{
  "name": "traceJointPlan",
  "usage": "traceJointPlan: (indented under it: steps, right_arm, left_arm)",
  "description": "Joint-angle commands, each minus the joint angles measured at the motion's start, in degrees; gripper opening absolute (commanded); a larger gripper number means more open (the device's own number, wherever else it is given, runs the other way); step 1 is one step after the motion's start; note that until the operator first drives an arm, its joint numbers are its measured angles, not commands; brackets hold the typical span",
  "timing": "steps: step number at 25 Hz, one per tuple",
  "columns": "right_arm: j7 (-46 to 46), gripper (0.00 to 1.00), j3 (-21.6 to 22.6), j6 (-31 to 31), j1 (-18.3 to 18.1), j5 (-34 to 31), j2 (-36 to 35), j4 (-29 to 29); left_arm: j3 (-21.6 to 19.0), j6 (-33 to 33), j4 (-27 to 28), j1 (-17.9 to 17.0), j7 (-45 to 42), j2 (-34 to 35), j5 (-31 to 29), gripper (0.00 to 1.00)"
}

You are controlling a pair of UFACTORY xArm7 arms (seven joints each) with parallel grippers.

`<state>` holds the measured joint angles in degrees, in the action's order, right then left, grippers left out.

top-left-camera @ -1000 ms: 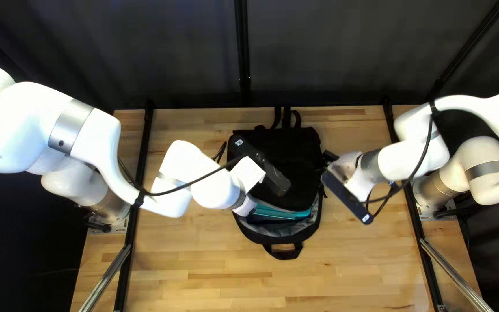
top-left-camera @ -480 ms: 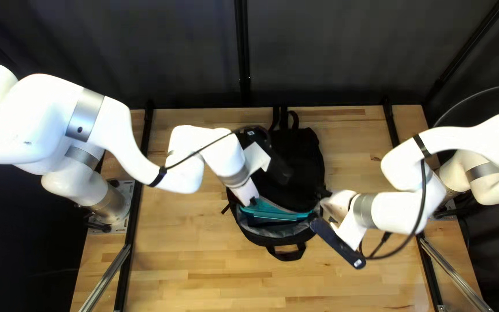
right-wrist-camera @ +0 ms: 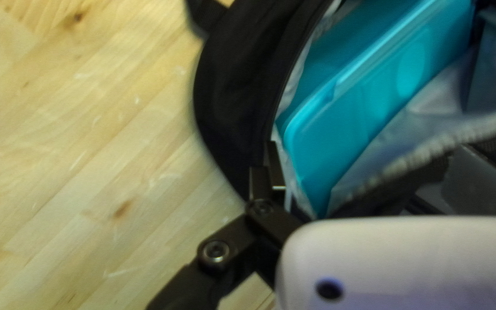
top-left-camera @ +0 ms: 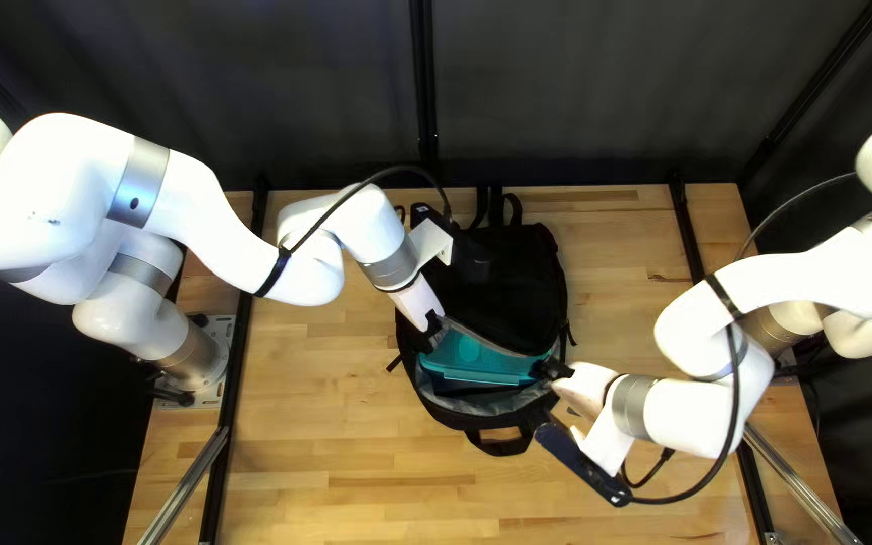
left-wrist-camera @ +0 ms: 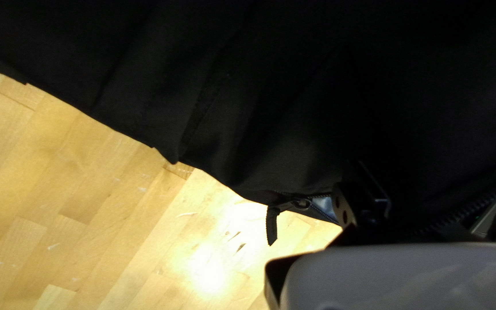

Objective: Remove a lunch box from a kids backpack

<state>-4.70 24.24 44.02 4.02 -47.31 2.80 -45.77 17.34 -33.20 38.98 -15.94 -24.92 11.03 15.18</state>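
My right hand point(top-left-camera: 545, 369) stands wide, one black finger point(right-wrist-camera: 274, 172) at the rim of the backpack point(top-left-camera: 517, 262), the other over bare wood. The finger links are angular, dark and fastened with round bolts.

The lunch box point(top-left-camera: 481, 358) sits inside the backpack, ahead of my right hand, its rounded corner near the finger at the rim. It is a turquoise, smooth, flat-sided case with a raised ridge along its edge and a shallow circular mark point(right-wrist-camera: 410, 70) on its broad face. Pale grey lining point(right-wrist-camera: 437, 106), creased and soft, rises beside that face. The backpack's outer shell is matte black cloth, curved around the opening. A loop handle point(top-left-camera: 500, 445) of black webbing lies on the wood surface point(top-left-camera: 355, 454), beyond the rim from my right hand.

My left hand point(top-left-camera: 433, 325) is at the opposite side of the opening, by the fabric edge. It is closed on that edge. Near it, a zipper pull point(left-wrist-camera: 271, 225) with a ribbed dark tab hangs over the surface, and fine zipper teeth point(left-wrist-camera: 460, 215) run along the cloth. The surface shows pale, glossy, jointed wood strips.
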Motion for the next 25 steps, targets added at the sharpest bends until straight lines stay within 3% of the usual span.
traceJointPlan:
  steps: [1, 11, 19, 25]
  right_arm:
    - [-3.5, 1.00, -0.7, -1.7, -0.6, -5.2, -4.3, -2.9]
    - [-18.8, 1.00, -0.7, 5.0, 3.5, -15.2, -13.2, -9.0]
    - [-28.9, 1.00, -0.9, 19.2, 9.3, -18.2, -21.4, -18.5]
    - [-29.0, 1.00, -0.9, 19.8, 9.5, -18.1, -21.7, -19.0]
  left_arm:
    - [0.7, 1.1, -0.8, 0.1, 0.6, 0.1, 1.5, 0.00]
    - [0.8, 2.1, -1.0, 0.7, -1.1, 0.4, 1.6, 0.00]
    - [0.6, 1.6, -0.7, 1.0, -2.3, 0.7, 1.0, 0.00]
    - [0.6, 1.0, -0.3, 0.8, -2.2, 0.4, 1.3, 0.00]
